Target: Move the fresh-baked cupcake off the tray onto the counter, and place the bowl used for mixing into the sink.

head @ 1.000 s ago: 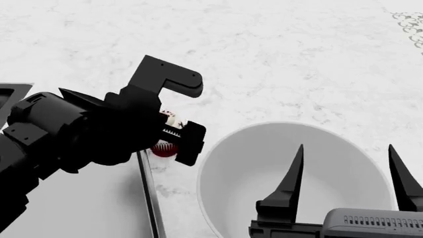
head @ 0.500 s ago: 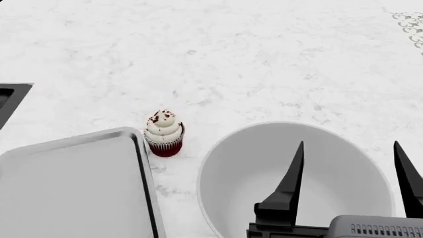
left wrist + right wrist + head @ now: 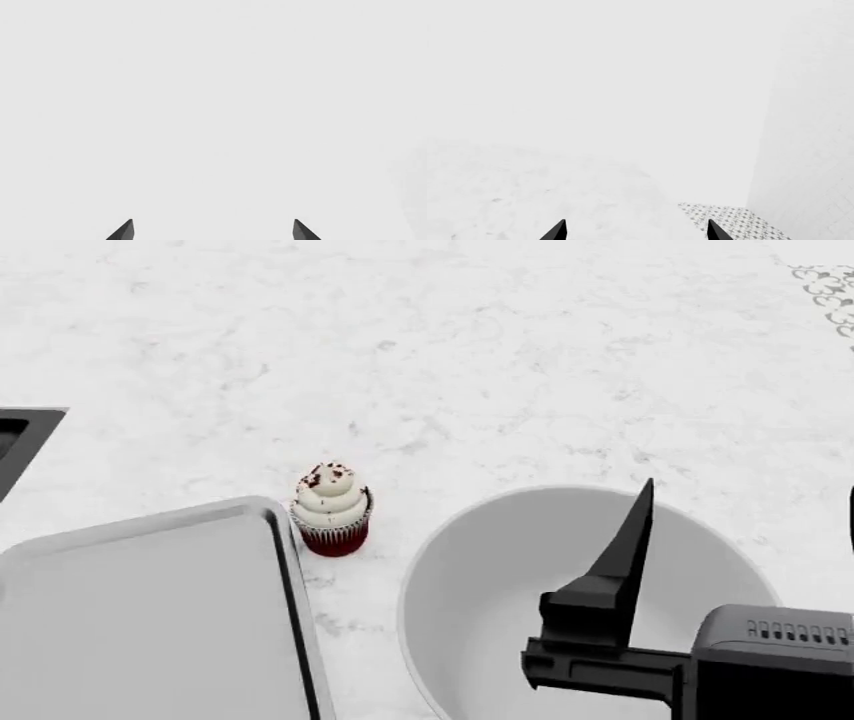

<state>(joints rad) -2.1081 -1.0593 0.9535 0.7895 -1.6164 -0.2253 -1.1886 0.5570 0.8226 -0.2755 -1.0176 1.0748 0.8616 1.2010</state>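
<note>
Your red-wrapped, white-frosted cupcake stands on the white marble counter, just beside the silver-grey tray. Both grippers spread, empty; right one over the large white bowl, one finger cut off at the frame's right edge.

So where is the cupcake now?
In the head view the cupcake stands upright on the counter, just off the tray's right rim, left of the bowl.

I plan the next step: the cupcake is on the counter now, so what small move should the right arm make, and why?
Probably lower the right gripper over the bowl rim. The cupcake stands on the counter, off the tray; the bowl is not yet in the sink, and the open gripper hangs above it.
</note>
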